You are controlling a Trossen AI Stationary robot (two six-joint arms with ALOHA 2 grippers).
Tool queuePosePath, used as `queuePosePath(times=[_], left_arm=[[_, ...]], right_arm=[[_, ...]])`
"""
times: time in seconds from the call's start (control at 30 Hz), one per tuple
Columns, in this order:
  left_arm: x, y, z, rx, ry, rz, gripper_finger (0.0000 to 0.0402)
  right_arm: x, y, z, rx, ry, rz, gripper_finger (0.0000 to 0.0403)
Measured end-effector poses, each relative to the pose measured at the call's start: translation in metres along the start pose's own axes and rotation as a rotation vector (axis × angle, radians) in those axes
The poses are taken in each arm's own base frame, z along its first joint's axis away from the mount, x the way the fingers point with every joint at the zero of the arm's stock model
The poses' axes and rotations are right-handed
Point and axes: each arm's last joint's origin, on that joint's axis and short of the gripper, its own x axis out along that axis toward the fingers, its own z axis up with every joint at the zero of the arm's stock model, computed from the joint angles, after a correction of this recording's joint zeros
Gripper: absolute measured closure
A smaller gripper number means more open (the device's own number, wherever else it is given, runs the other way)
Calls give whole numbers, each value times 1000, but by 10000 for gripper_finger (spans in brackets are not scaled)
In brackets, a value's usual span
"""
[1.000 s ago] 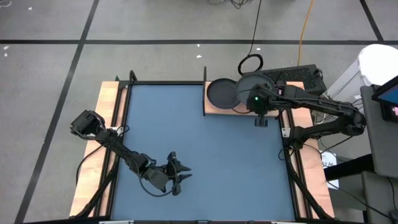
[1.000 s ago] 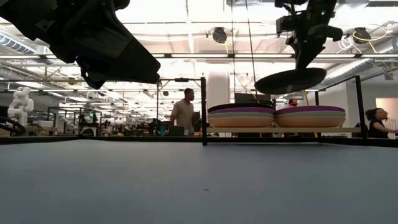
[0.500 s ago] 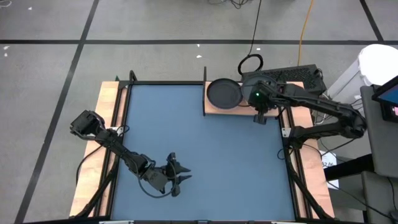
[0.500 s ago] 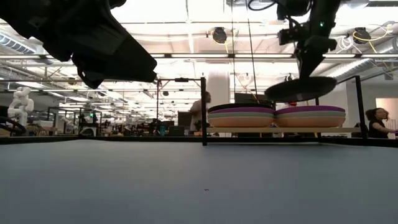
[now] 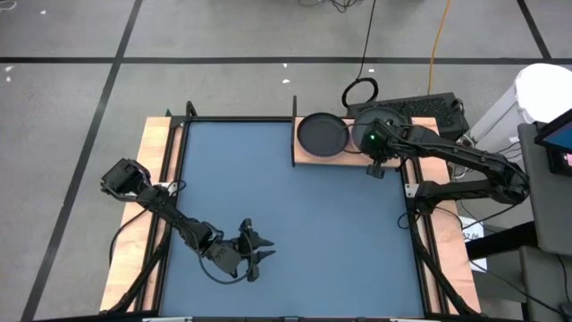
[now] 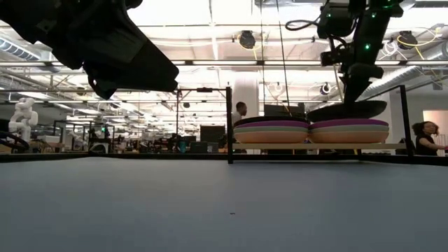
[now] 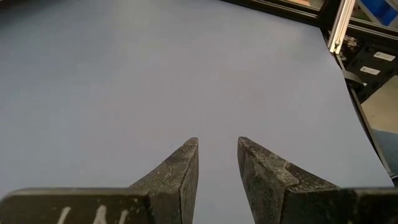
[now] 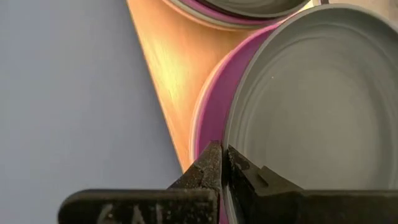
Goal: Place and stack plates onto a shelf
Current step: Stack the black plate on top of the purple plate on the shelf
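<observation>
The shelf, a light wooden board, lies at the table's far edge with two stacks of plates on it. The left stack is topped by a black plate. The right stack has a purple plate uppermost. My right gripper is shut on a second black plate, held right over the right stack. Whether this plate touches the stack, I cannot tell. My left gripper hovers open over the blue mat near the table's near edge. My right gripper pinches the black plate's rim on its near side, one finger inside the plate and one outside the rim. The fingers come from the table's right side, slanting down. The plate sits slightly tilted right above the purple plate of the right stack.
A blue mat covers the table inside a dark frame. A dark upright post stands at the shelf's left end, and another at its right. Cables and a dark box lie beyond the far edge. People show in the room behind.
My right gripper has carried the black plate toward the table's right and down, from high above the gap between the stacks to right over the right stack. The gripper stayed shut on the rim. The left arm kept still.
</observation>
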Motion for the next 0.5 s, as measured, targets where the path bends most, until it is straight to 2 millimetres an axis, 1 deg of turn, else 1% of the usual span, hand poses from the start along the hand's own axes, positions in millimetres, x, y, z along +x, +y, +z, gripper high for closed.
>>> queuePosePath(times=[0.17,0.5], left_arm=[[0,0,0,0,-1,1,284],[0,0,0,0,-1,1,284]], right_arm=[[4,-1,-1,4,0,-5,402],[18,4,-8,-2,11,0,401]])
